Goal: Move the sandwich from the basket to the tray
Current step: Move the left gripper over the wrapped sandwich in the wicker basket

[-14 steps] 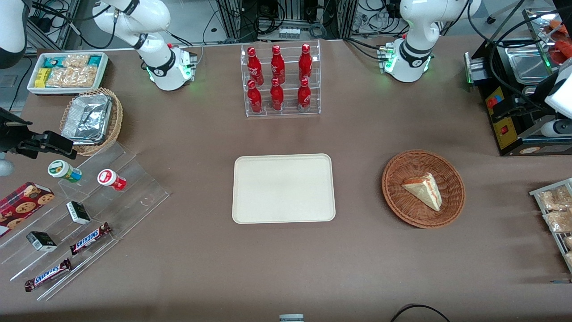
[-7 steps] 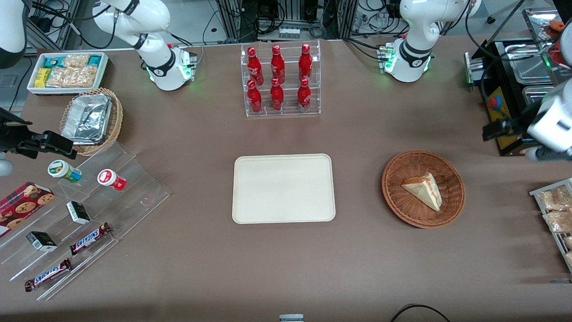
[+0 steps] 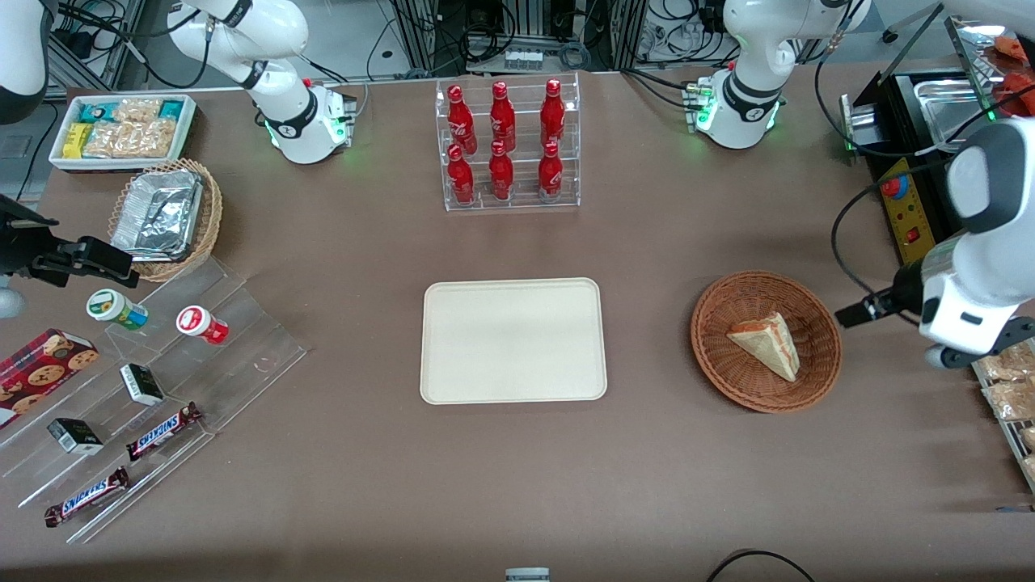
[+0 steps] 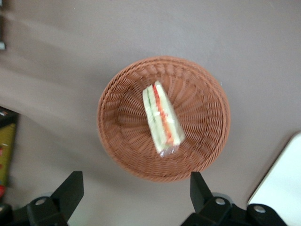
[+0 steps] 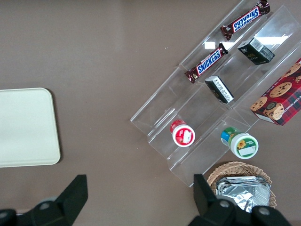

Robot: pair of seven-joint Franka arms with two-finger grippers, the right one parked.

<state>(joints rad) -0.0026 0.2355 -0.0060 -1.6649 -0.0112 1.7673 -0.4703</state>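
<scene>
Hovering gripper (image 4: 134, 188) spread above basket (image 4: 207, 141) | sandwich (image 4: 162, 118) inside | brown table (image 3: 517, 469)

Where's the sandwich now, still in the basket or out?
In. The sandwich lies inside the basket; the open gripper hangs above the basket's edge, and the tray holds nothing.

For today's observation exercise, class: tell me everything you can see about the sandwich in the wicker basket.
The sandwich is a triangular wedge of pale bread in clear wrap, with red-orange and green filling showing along one edge. It lies tilted on its side inside the round reddish-brown woven basket, resting on the weave and touching nothing else. The cream tray sits apart from it, toward the parked arm's end. The left arm's end effector hangs open above the basket, not touching the sandwich.
</scene>
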